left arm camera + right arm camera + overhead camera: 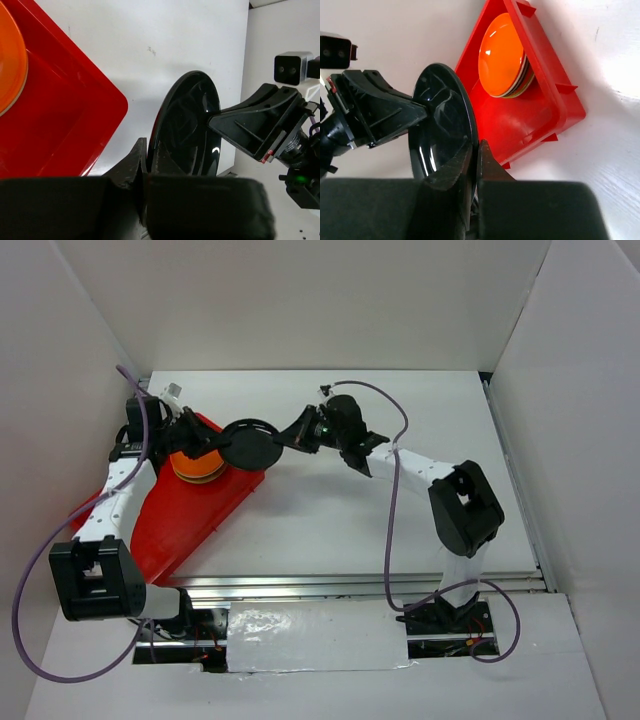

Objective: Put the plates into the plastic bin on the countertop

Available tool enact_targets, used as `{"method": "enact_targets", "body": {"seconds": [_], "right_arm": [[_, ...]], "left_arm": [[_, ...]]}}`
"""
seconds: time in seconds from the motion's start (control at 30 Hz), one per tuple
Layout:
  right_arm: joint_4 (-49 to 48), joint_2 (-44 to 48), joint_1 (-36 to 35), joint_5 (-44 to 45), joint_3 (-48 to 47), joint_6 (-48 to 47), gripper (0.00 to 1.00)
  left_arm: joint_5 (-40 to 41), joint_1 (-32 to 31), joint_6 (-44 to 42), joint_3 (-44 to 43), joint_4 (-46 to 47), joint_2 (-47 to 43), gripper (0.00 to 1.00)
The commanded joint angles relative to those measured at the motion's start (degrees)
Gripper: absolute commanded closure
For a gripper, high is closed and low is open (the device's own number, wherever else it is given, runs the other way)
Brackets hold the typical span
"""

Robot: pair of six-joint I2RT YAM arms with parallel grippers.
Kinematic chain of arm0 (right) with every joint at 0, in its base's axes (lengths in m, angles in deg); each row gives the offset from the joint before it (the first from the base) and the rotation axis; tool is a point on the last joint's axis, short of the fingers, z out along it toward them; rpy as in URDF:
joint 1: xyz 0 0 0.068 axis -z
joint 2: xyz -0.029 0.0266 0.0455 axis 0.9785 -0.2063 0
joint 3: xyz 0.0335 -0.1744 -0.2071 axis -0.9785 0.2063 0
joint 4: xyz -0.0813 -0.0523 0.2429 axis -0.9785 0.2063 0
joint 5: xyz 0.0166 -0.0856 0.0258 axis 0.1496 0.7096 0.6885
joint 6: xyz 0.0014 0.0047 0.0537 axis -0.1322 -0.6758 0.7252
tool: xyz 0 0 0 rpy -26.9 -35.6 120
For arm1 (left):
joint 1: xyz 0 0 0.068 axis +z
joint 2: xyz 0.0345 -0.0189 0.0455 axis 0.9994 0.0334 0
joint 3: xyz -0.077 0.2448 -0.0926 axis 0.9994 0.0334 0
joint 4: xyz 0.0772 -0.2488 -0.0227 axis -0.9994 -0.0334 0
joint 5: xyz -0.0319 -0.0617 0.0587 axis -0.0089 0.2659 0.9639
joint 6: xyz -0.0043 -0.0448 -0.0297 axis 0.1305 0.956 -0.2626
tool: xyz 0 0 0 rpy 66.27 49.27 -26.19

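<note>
The black plate (250, 445) hangs roughly flat in the air over the right corner of the red plastic bin (190, 515), held from both sides. My left gripper (224, 440) is shut on its left rim, with the fingertips (131, 165) pinching the edge. My right gripper (284, 437) is shut on the opposite rim. In the right wrist view the black plate (440, 125) sits between my right gripper's (475, 156) fingers. A stack of plates with an orange plate (500, 55) on top lies inside the bin (540, 115); green and cream rims show under it. The other plates are hidden in the stack.
The bin lies slanted at the left of the white countertop (400, 530). White walls enclose the left, back and right sides. A metal rail (380, 585) runs along the near edge. The right arm's cable (392, 510) loops above the counter.
</note>
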Motion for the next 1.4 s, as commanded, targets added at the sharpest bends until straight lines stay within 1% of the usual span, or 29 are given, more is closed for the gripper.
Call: {"method": "enact_targets", "body": {"seconds": [0.0, 0.03, 0.07, 0.1, 0.13, 0.2, 0.23, 0.33, 0.53, 0.73, 0.77, 0.8, 0.83, 0.87, 0.9, 0.93, 0.97, 1.0, 1.03, 1.13, 1.2, 1.23, 1.27, 1.3, 1.33, 1.37], "right_arm": [[-10.0, -0.8, -0.7, -8.3, -2.8, 3.2, 0.91], [-10.0, -1.4, -0.4, -9.0, -3.5, 2.8, 0.35], [-8.6, -1.6, -0.1, -8.8, -4.1, 2.0, 0.14], [-6.7, -1.3, 1.1, -7.9, -4.5, 0.5, 0.00], [-3.0, -0.8, 2.0, -4.9, -3.6, -0.2, 0.00], [-2.4, 2.2, 3.5, -1.6, -0.1, -0.7, 0.00], [-3.5, 3.2, 4.5, 0.0, 3.8, -1.0, 0.00], [-1.5, 6.0, 5.9, 1.1, 7.2, -2.6, 0.00], [2.1, 10.7, 7.0, 2.1, 10.4, -6.8, 0.00], [2.5, 14.9, 8.2, 1.5, 13.0, -8.3, 0.00], [2.5, 15.3, 8.2, 1.5, 13.5, -8.5, 0.00], [2.6, 15.9, 8.4, 1.7, 13.9, -8.6, 0.00], [2.6, 16.8, 8.4, 1.9, 14.1, -8.8, 0.00], [2.6, 17.3, 8.4, 2.3, 14.7, -8.9, 0.00], [2.7, 18.0, 8.5, 2.5, 14.8, -9.0, 0.00], [2.7, 18.1, 8.4, 2.5, 14.8, -9.1, 0.00], [2.7, 18.3, 8.5, 2.5, 14.8, -9.1, 0.00], [2.7, 18.7, 8.4, 2.4, 14.8, -9.1, 0.00], [2.8, 18.7, 8.3, 2.4, 14.6, -9.2, 0.00], [3.7, 19.5, 8.0, 3.0, 13.9, -9.9, 0.00], [6.4, 20.9, 7.6, 5.0, 13.4, -11.7, 0.00], [9.4, 21.7, 7.3, 6.3, 12.7, -12.7, 0.00], [11.5, 22.6, 7.0, 8.1, 12.0, -14.0, 0.00], [16.8, 24.8, 6.2, 13.3, 10.7, -17.4, 0.00], [19.5, 27.3, 4.8, 16.7, 9.8, -21.1, 0.00], [22.3, 27.4, 4.8, 20.2, 9.1, -21.1, 0.00]], "left_arm": [[1.5, 1.2, 2.8, -0.9, 2.5, -0.3, 1.00], [3.9, 1.7, 3.5, -1.1, 1.5, -0.3, 1.00], [5.8, 2.0, 4.2, -1.2, 0.8, -0.3, 1.00], [8.5, 2.3, 6.1, -1.4, -0.3, -0.6, 1.00], [16.1, 3.1, 7.1, -1.4, -3.3, -1.0, 1.00], [24.3, 3.7, 10.2, -0.9, -4.8, -2.2, 1.00], [31.8, 4.4, 10.9, -1.1, -5.9, -2.4, 1.00], [40.4, 5.4, 12.5, -2.4, -6.4, -1.2, 1.00], [45.5, 5.8, 13.4, -11.4, -13.2, 8.5, 1.00], [46.0, 6.2, 13.8, -18.3, -16.9, 18.2, 1.00], [46.1, 6.2, 14.0, -18.6, -18.3, 18.9, 0.94], [46.0, 6.1, 14.3, -18.8, -18.8, 19.2, 0.80], [45.8, 6.2, 14.4, -18.1, -18.9, 19.1, 0.70], [45.1, 6.1, 14.5, -17.4, -18.5, 18.5, 0.57], [44.6, 6.0, 14.8, -16.5, -18.3, 17.8, 0.33], [44.5, 5.9, 15.2, -14.6, -18.2, 15.9, 0.23], [44.6, 5.4, 15.2, -13.9, -18.2, 14.8, 0.04], [44.5, 5.1, 14.9, -12.4, -18.2, 12.7, 0.01], [44.5, 4.5, 14.5, -11.8, -18.0, 11.6, 0.01], [46.0, 3.5, 12.7, -12.3, -21.2, 9.2, 0.01], [48.0, 2.8, 11.3, -13.9, -25.1, 8.5, 0.01], [48.6, 2.6, 10.7, -14.5, -26.3, 8.1, 0.01], [48.9, 2.7, 9.9, -15.3, -27.6, 7.8, 0.01], [49.5, 2.5, 7.5, -16.6, -29.4, 6.4, 0.01], [49.3, 2.3, 4.1, -17.9, -29.8, 5.4, 0.01], [49.3, 2.2, 4.1, -17.9, -30.2, 4.3, 0.01]]}}
